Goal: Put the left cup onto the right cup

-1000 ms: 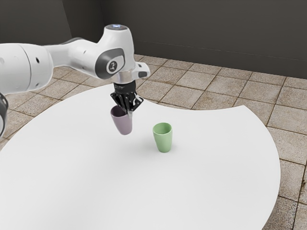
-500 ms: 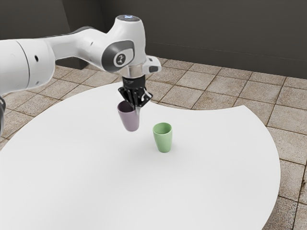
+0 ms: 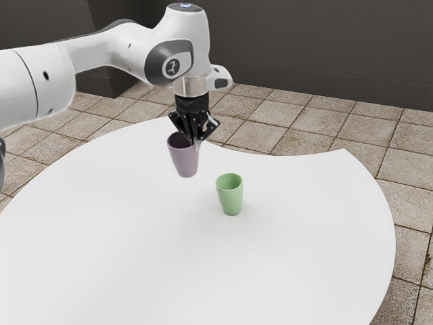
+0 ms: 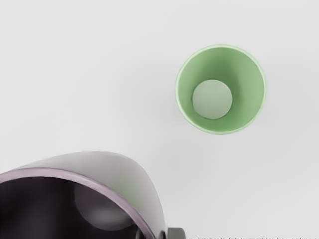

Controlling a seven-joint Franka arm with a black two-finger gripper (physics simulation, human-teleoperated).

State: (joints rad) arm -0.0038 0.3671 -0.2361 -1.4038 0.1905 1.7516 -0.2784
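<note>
The gripper [image 3: 194,137] holds the purple cup [image 3: 183,159] by its rim, with the fingers close together. It seems that one finger is inside the cup and one outside, but this is hard to see. The cup hangs mouth up in the air above the table [image 3: 135,271]. It is to the exterior view's left of the green cup [image 3: 229,194] and apart from it. The green cup stands upright on the table.

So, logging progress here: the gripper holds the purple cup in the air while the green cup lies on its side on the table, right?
Not quite: the green cup stands upright, mouth up, as the wrist view shows. The gripper does hold the purple cup in the air.
</note>
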